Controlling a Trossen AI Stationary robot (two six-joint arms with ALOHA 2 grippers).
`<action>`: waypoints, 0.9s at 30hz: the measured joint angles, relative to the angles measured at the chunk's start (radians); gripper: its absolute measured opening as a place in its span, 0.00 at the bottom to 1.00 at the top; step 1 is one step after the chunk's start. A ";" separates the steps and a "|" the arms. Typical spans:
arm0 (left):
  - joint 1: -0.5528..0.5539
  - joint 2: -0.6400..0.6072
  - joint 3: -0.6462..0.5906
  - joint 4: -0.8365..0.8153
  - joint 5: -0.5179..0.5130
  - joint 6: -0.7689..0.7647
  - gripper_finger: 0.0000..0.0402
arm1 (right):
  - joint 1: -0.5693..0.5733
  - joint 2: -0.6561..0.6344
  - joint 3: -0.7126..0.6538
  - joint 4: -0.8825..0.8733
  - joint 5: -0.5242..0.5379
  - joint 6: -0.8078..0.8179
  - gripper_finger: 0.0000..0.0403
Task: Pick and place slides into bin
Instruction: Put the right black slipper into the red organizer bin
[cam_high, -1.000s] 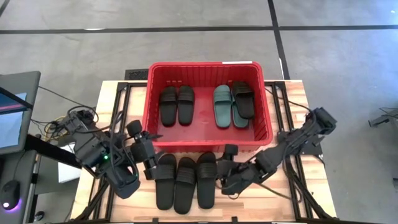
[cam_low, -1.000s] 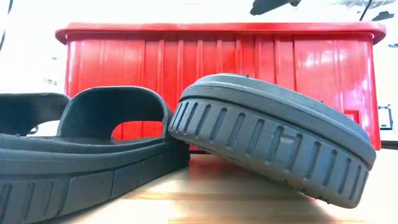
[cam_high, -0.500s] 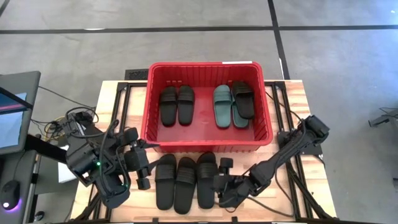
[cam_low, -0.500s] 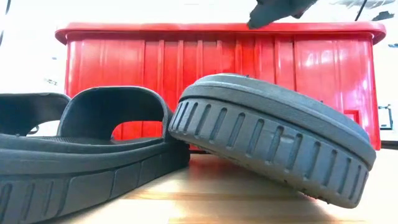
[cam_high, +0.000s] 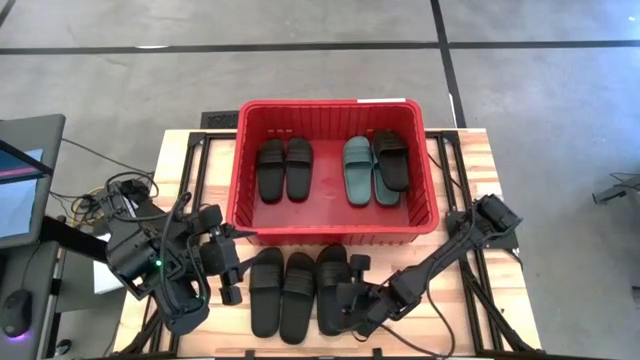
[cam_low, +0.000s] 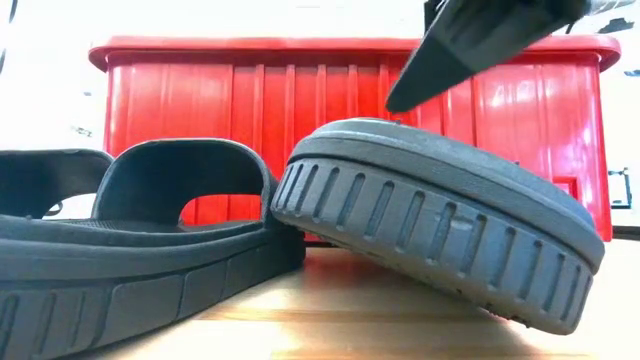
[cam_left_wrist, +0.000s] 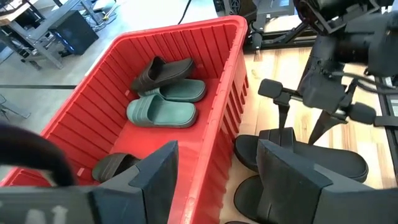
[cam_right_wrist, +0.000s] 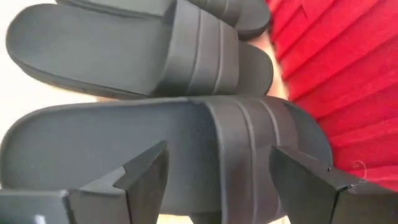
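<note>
Grey floor surrounds the wooden table (cam_high: 480, 170), on which I log one red bin (cam_high: 330, 232) already holding five slides: three black (cam_high: 285, 167) and two teal-green (cam_high: 357, 168), stacked with one black on the right side. Three black slides (cam_high: 298, 292) remain in a row on the table just in front of the bin, so by my count the job is past halfway. My right gripper (cam_high: 352, 293), jaws apart, hangs over the rightmost of them; my left gripper (cam_high: 232, 270), also spread and empty, waits beside the leftmost.

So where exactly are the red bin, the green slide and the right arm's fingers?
Red bin (cam_high: 330, 104): high view, far rim.
Green slide (cam_high: 356, 166): high view, its strap, inside the bin.
Right fingers (cam_right_wrist: 149, 174): right wrist view, one finger's surface, over a black slide (cam_right_wrist: 74, 143).
</note>
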 joint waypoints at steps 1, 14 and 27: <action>0.000 0.000 0.000 0.000 0.000 0.000 0.51 | 0.000 0.008 0.005 -0.009 0.002 0.000 0.65; 0.000 0.000 0.000 0.000 -0.008 0.000 0.51 | -0.039 0.085 0.081 -0.164 0.075 0.074 0.58; 0.000 0.000 0.000 0.000 -0.021 -0.007 0.51 | -0.020 0.085 0.105 -0.224 0.088 0.079 0.04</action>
